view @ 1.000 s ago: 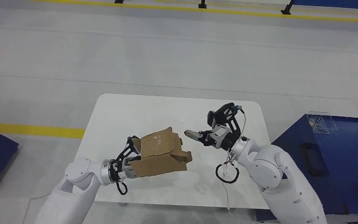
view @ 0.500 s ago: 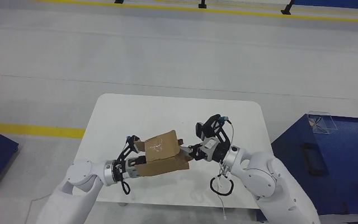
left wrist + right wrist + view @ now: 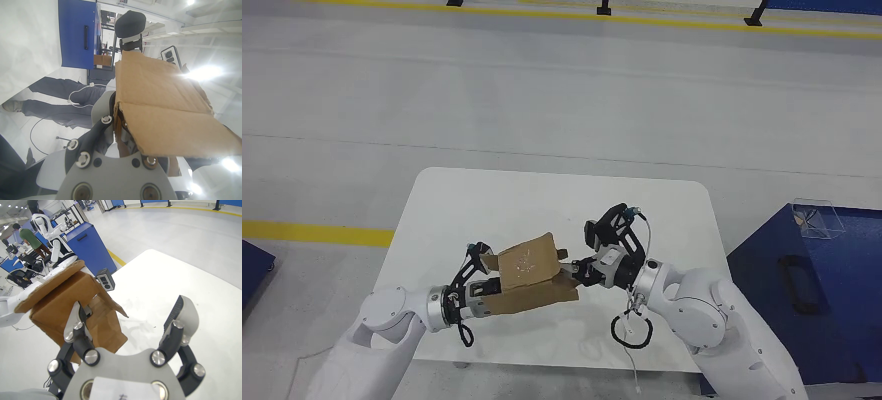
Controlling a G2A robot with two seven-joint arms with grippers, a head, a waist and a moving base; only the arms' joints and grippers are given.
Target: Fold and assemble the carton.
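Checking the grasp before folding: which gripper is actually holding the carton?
The left gripper: it is shut on the carton. The right gripper stands open, one finger at the carton's end, the other clear of it.

Brown corrugated carton [image 3: 527, 272], partly folded, flaps splayed open, edges ragged, tilted; just below centre of top view.

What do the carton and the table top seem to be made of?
The carton: brown cardboard, likely corrugated, matte, by its ragged, fibrous edges and creased fold. The table: smooth white top with a faint sheen, perhaps laminate or plastic.
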